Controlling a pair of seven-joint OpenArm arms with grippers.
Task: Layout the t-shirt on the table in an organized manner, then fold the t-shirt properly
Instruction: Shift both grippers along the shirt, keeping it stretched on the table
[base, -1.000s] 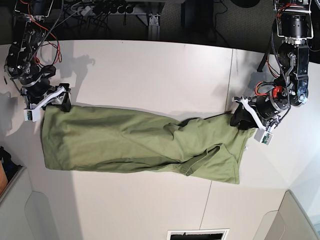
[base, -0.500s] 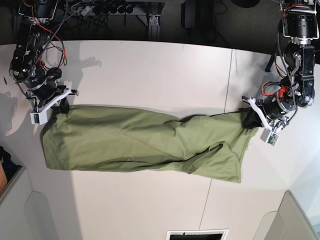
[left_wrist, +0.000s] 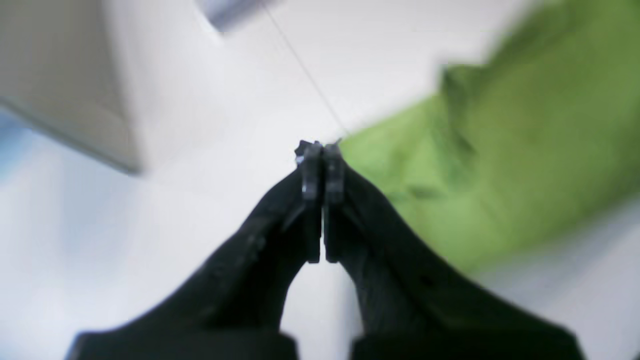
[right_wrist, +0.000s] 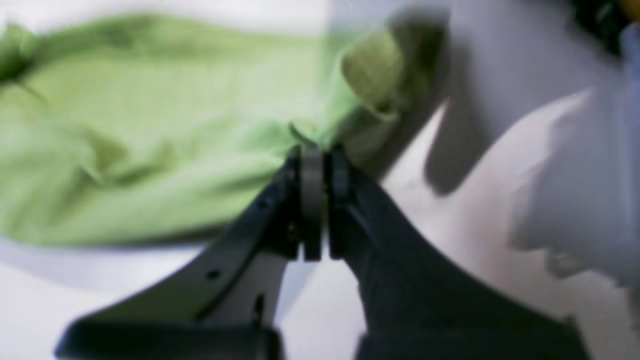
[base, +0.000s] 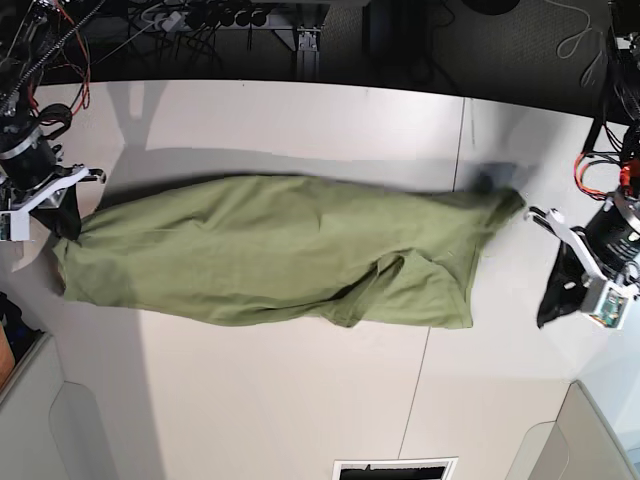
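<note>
The t-shirt (base: 270, 250) lies stretched lengthwise across the middle of the table (base: 300, 130). It is wrinkled, with a fold bunched towards its end on the base view's right. That end tapers to a raised point near a seam (base: 462, 150) between the table panels.

My right fingers (right_wrist: 311, 200) are clenched on the shirt. A small tuft of its edge sits at their tips, at the shirt's corner on the base view's left. A rolled hem stands just beside that grip.

My left fingers (left_wrist: 311, 215) are pressed flat together with nothing between them. They hang over bare table, apart from the shirt's near end, which lies off to one side of them in the wrist view. Both wrist views are blurred, so finer detail of the cloth cannot be read.

The table is white and matte, far wider than the shirt. Shadows of both arms fall across it. Cables (base: 200, 18) hang in the dark space behind its far edge. A grey panel (base: 40, 420) fills the near corner.
</note>
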